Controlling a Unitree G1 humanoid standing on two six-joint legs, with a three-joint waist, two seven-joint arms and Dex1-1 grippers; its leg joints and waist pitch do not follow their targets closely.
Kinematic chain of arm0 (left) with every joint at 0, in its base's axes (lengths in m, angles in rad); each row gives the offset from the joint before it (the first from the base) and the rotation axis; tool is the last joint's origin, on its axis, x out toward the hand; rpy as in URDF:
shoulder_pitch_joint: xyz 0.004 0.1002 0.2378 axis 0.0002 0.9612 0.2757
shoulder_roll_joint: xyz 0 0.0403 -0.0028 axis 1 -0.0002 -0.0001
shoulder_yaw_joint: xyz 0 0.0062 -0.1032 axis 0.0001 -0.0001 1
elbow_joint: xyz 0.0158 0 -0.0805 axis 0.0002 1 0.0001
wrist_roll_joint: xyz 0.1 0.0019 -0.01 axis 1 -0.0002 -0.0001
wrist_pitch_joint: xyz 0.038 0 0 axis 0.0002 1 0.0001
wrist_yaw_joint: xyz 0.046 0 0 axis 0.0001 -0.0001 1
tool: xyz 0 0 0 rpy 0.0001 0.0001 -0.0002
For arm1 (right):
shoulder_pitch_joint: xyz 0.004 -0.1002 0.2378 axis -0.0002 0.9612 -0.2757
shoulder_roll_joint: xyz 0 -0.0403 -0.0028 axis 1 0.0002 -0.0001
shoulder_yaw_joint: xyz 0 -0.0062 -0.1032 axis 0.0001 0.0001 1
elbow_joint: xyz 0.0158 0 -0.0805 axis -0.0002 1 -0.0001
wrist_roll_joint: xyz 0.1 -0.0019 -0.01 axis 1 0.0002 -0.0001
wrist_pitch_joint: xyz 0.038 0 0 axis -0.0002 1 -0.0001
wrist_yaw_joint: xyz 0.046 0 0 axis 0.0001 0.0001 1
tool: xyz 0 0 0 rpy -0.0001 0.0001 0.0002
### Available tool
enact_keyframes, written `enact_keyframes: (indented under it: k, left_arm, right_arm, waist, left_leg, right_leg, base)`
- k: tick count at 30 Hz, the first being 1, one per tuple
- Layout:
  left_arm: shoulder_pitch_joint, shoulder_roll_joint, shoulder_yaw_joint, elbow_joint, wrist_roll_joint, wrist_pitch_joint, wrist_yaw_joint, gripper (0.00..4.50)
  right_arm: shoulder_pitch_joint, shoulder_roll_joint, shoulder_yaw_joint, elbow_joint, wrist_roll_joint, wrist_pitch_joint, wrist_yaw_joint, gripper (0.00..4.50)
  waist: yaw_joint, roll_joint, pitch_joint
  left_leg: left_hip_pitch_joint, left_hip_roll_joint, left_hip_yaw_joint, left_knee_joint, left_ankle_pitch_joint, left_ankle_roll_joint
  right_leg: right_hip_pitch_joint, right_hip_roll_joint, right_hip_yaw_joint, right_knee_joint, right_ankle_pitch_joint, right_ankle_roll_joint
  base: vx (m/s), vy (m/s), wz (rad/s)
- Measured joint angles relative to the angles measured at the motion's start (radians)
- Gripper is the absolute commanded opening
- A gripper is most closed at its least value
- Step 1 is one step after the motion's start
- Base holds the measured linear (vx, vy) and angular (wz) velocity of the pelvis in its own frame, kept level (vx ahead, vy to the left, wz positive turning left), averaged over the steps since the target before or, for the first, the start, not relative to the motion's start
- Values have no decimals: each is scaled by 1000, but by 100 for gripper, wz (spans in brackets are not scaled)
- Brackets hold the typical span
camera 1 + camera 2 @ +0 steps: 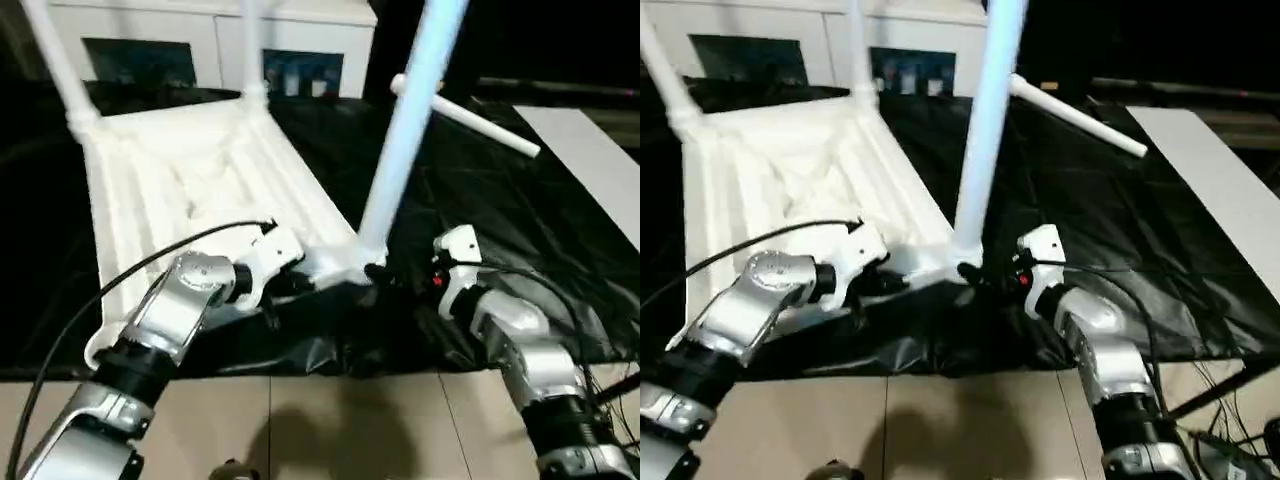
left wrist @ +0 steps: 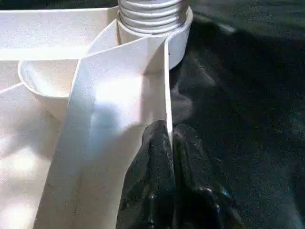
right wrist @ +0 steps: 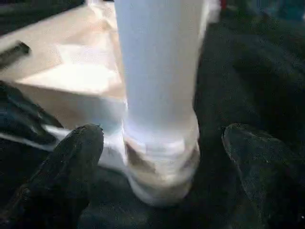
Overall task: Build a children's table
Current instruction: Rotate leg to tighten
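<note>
Silver forearms are framing the head views, and between them the children's table (image 1: 190, 180) is lying upside down on the black sheet (image 1: 470, 210), ribbed underside up. Three legs are standing in their sockets, the nearest leg (image 1: 405, 130) rising at the corner closest to the robot, while a loose fourth leg (image 1: 465, 115) is resting farther back on the sheet. It's looking like light, stiff, smooth plastic; I'd judge it slides easily, so the thin rim or the leg base is the place to take it.

Left wrist view now: the left gripper (image 2: 169, 143) is pinching the upright rim wall of the tabletop, fingers (image 2: 152, 162) pressed together on the thin plastic just beside the ribbed collar of the leg socket.

Over to the right wrist view: the right gripper (image 3: 162, 152) is standing wide apart, one finger on each side of the leg's base, touching nothing as far as I can tell.
</note>
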Motion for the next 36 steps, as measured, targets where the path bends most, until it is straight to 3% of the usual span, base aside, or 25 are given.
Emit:
enact_keyframes:
  k: [12, 36]
  left_arm:
    - [16, 43, -11, -39, -19, 22, -76, 0]
    - [16, 57, -19, -56, -19, 41, -79, 0]
  right_arm:
    - [-24, -25, 52, 42, -38, 3, 41, 440]
    - [-85, -16, 76, 145, -41, -103, 107, 242]
  waist:
    - [1, -1, -1]
    - [-2, -2, -2]
  left_leg:
    - [0, 0, 1, 1, 1, 2]
    - [0, 1, 1, 5, 2, 3]
  right_leg:
    - [1, -1, 0, 0, 0, 0]
    - [2, -1, 0, 2, 0, 0]
  base:
    - [0, 0, 0]
    - [0, 0, 0]
